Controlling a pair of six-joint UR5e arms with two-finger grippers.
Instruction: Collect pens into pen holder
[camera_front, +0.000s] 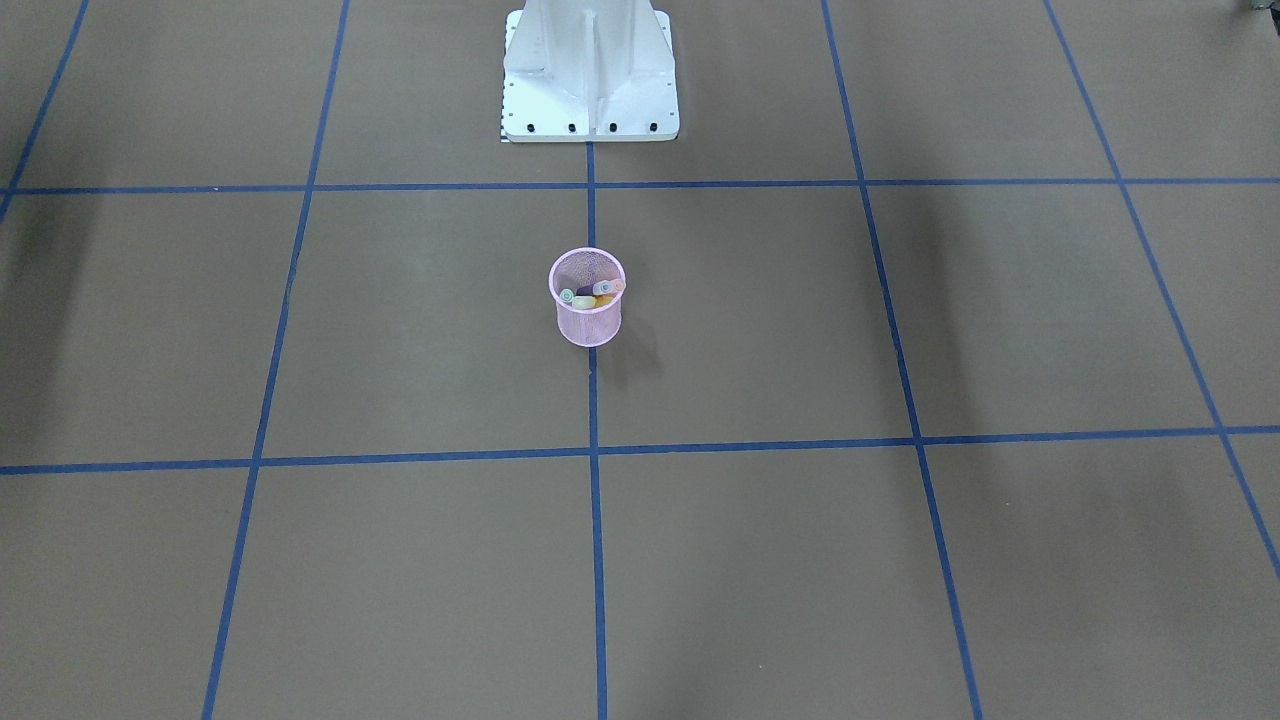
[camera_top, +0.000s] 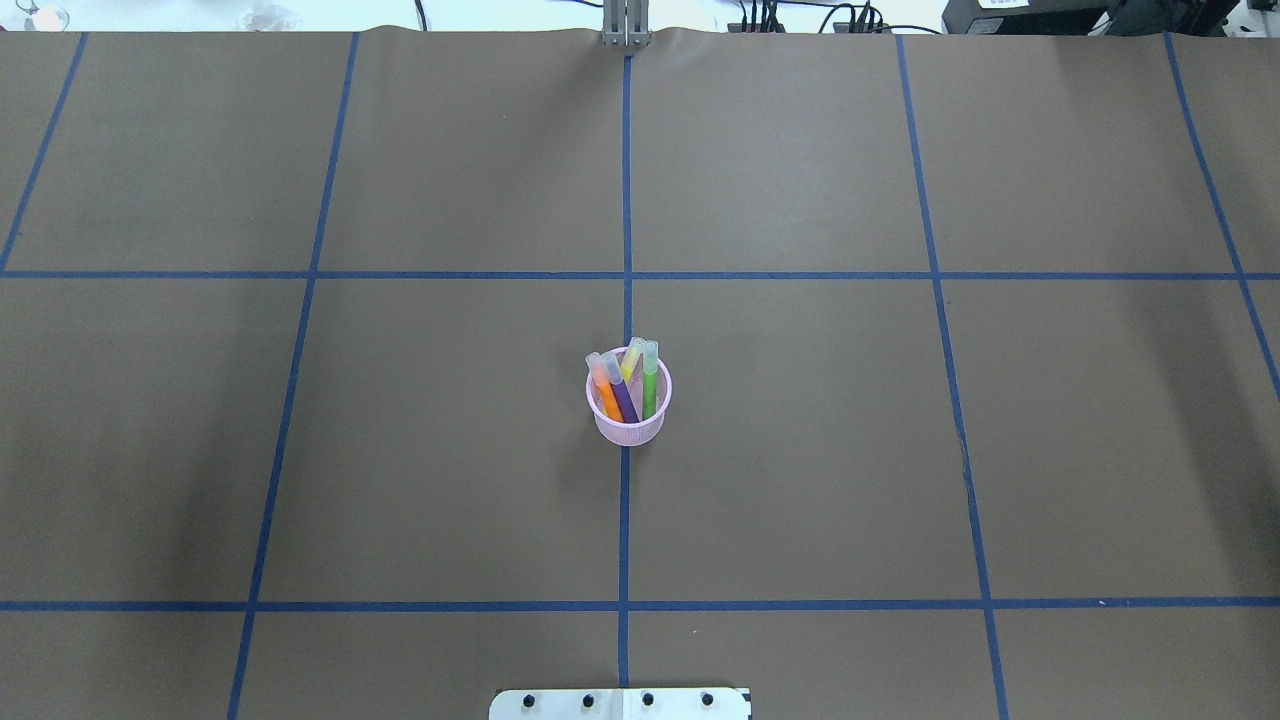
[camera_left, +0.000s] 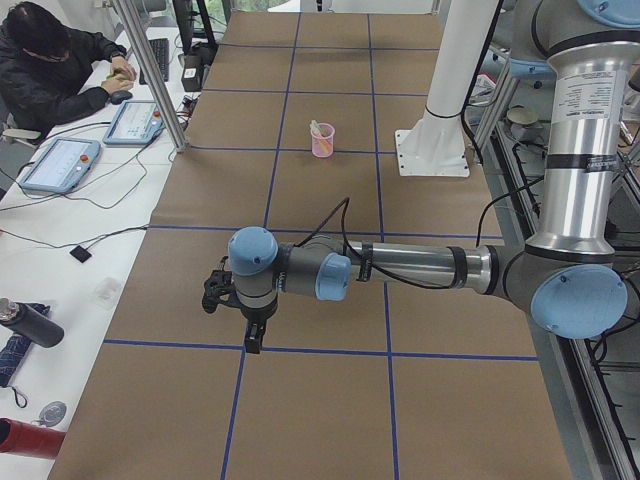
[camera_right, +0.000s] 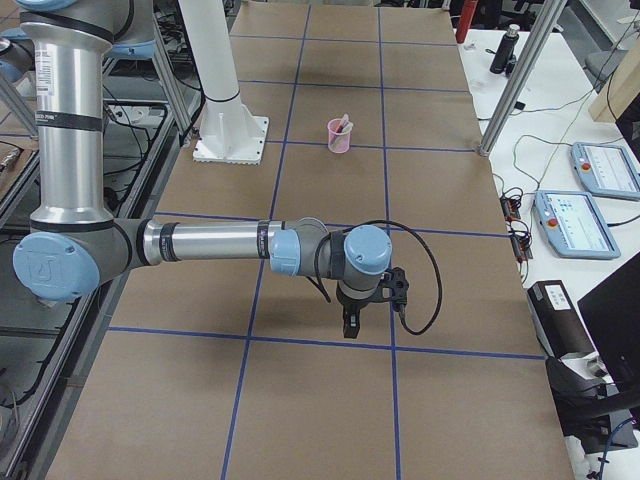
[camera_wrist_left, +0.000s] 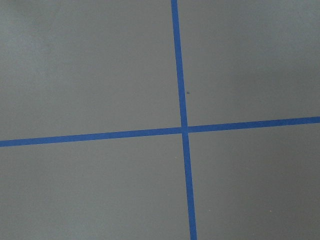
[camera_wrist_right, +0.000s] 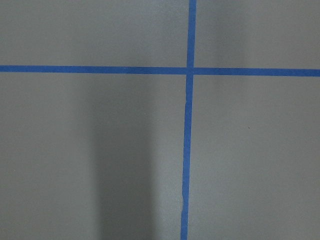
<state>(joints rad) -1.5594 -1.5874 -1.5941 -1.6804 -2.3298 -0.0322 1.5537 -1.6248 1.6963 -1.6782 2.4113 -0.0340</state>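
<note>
We see all four pens (camera_top: 625, 398) standing in the pink pen holder (camera_top: 628, 430), middle of the desk (camera_top: 400, 450). Left claw (camera_left: 255, 340) and right claw (camera_right: 349, 325) hang well apart from it; can't tell how wide.

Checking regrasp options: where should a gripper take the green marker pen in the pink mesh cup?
Probably grip the green marker pen by its whitish capped end, from straight above: it stands cap-up in the pink wire-mesh cup, only that end clearing the rim.
</note>
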